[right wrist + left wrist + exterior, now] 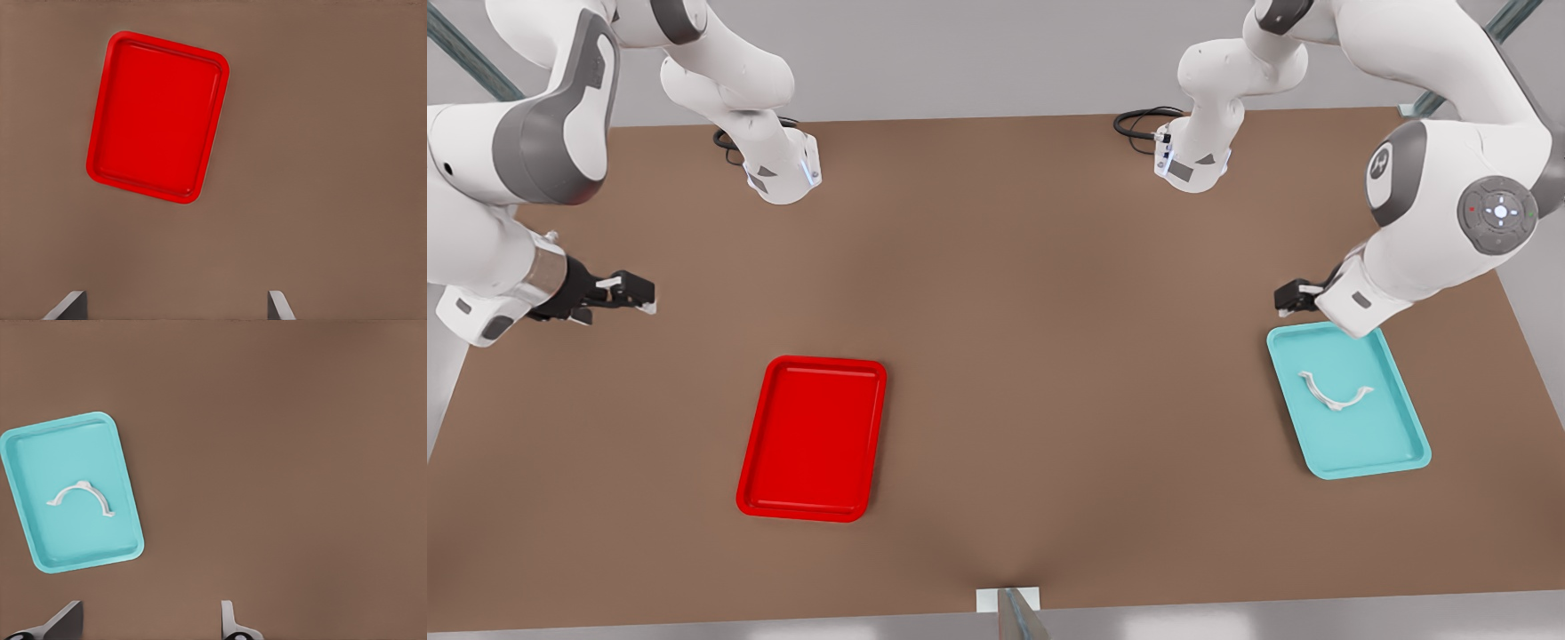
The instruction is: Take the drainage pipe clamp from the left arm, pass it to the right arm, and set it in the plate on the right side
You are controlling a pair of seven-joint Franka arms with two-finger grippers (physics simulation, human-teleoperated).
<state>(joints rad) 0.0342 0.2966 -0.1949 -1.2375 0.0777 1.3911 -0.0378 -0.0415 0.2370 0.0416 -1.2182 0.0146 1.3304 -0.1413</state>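
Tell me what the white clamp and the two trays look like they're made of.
The drainage pipe clamp looks like matte white moulded plastic: thin, uniform, no metallic glint. The teal tray it lies in and the red plate look like smooth plastic, with rounded corners and soft sheen along their rims. These are renders, so that's a guess.

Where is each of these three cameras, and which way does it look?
Front view: above the brown table, looking down; both arms and hands show.
Left wrist view: on the left arm, looking down at the teal tray holding the white curved pipe clamp; left hand open.
Right wrist view: looking down at the red tray; right hand open.
Front shares both trays.
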